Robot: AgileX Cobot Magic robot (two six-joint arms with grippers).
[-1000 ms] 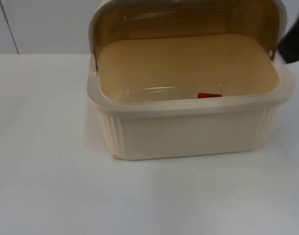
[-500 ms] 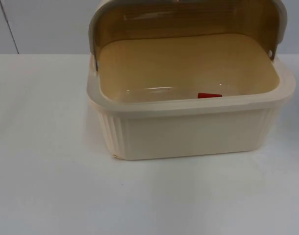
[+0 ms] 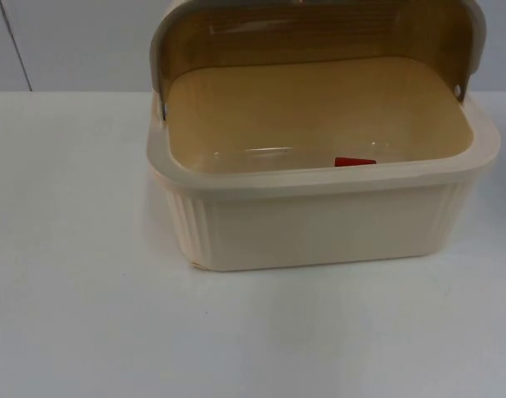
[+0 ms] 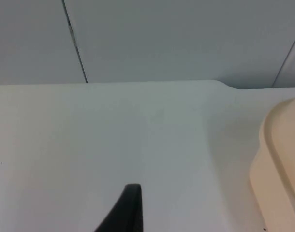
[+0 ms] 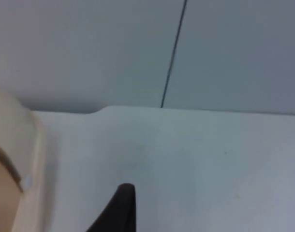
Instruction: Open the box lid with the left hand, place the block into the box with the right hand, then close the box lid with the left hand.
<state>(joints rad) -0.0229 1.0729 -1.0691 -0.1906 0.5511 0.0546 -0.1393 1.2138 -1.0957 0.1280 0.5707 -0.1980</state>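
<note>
White counter (image 3: pixel 79 249) carries the cream box (image 3: pixel 319 224) in the top view, with its lid (image 3: pixel 319 33) raised at the back and cut off by the picture's edge. The red block (image 3: pixel 354 162) lies inside the box, mostly hidden behind the front wall. The left claw (image 4: pixel 130 208) hangs over bare counter beside the box's edge; whether it is open or closed I cannot tell. The right claw (image 5: pixel 121 205) hangs on the box's other side, equally unclear.

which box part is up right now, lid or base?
The lid: it stands raised behind the cream box, whose top is open, with the red block inside.
</note>
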